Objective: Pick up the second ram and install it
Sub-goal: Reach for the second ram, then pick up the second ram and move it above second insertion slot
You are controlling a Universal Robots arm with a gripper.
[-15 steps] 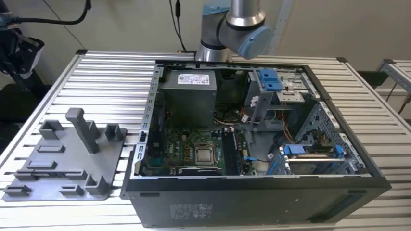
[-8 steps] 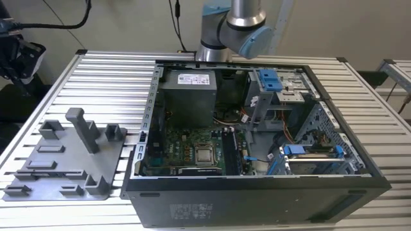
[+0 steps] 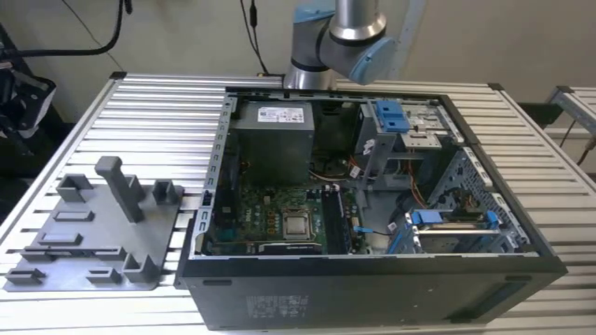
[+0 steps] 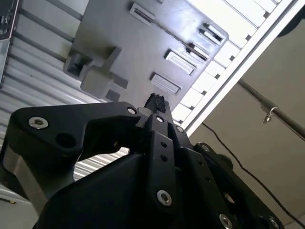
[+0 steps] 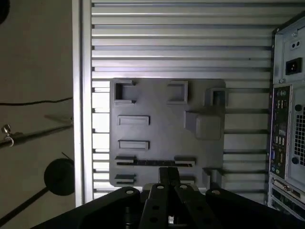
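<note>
Gripper [image 5: 167,172] fingers are pressed together and hold nothing, hanging over the grey tray [image 5: 162,119]. In the exterior view, the slatted table [image 3: 149,105] holds a big open computer case [image 3: 373,296], and the tray sits at the case's 9 o'clock. The second ram [image 5: 155,162] stands on edge, a dark strip in the tray's long slot, near the fingertips.

Bench [image 3: 139,105] slats lie open around the grey fixture tray [image 3: 93,237]. A tall post [image 3: 119,187] and low blocks stick up off the tray. Open computer case [image 3: 373,293] walls off the exterior view's right. End effector [image 5: 168,170] hangs over the tray, clear air between
</note>
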